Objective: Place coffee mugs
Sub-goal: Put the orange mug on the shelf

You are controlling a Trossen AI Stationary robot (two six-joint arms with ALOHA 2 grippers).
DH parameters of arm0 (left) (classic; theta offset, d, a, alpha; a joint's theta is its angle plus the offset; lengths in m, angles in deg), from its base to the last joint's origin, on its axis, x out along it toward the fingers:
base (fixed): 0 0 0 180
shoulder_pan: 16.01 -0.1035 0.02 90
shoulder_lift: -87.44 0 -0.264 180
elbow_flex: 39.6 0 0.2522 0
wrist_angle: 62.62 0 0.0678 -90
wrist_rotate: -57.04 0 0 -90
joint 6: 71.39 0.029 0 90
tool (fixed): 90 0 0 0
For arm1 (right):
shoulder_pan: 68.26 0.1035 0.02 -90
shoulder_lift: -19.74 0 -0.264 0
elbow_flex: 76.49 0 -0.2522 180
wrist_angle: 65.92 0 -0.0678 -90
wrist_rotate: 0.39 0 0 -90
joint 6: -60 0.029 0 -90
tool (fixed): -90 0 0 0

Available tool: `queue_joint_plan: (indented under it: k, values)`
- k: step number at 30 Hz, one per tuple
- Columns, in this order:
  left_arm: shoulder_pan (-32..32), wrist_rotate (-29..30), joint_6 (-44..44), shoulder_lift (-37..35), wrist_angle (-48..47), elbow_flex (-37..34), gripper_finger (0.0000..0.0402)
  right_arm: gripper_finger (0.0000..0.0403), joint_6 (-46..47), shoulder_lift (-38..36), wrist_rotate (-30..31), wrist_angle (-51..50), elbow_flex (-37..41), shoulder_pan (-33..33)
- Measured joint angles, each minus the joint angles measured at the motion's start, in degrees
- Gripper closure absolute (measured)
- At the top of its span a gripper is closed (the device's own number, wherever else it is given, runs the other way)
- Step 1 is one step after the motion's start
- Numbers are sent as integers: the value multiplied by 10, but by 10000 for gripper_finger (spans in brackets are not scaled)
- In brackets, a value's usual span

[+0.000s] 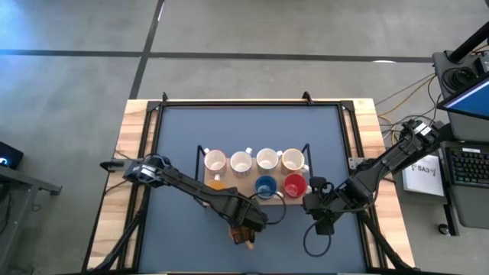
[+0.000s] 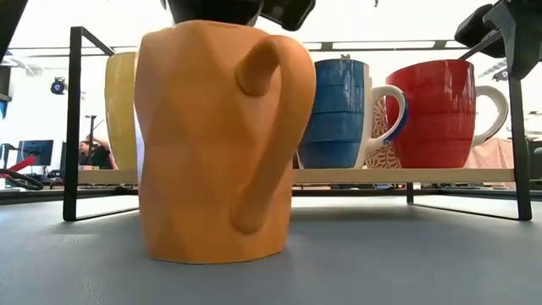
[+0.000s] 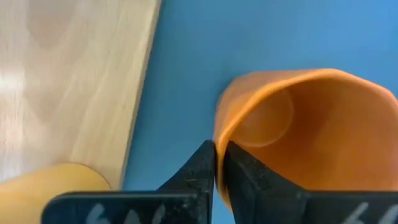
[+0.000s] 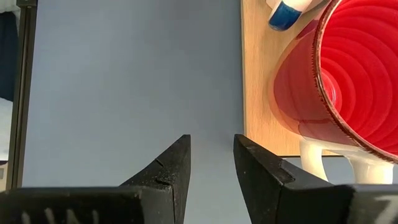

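My left claw (image 3: 214,163) is clamped on the orange mug's (image 3: 311,130) rim — mug upright on the surface (image 1: 183,137); my right claw (image 4: 211,163), slightly parted and empty, sits beside the red mug (image 4: 348,81).

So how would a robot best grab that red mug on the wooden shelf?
By the rim, probably: the red mug stands upright with its mouth open, so one finger could drop inside the wall from above. The right gripper waits open beside it; its white handle sticks outward.

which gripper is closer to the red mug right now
Right. The right gripper sits just beside the red mug, fingers open over bare mat. The left gripper is farther off, gripping an orange mug's rim in front of the rack.
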Motion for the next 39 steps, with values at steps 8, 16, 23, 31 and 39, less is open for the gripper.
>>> queue_joint_plan:
  k: [8, 16, 23, 31, 39]
  values:
    - [-13, -5, 59, 0, -9, 45, 396, 291, 0, 0, 0, 1, 0, 0]
    - [-41, 12, 126, 0, -85, 92, 397, 291, 0, 0, 0, 2, 0, 0]
    - [-69, 29, 185, 0, -96, 94, 397, 291, 0, 0, 0, 2, 0, 0]
    - [-90, 22, 249, 0, -98, 94, 397, 291, 0, 0, 0, 2, 0, 0]
    - [-96, -5, 269, 0, -105, 102, 397, 291, 0, 0, 0, 2, 0, 0]
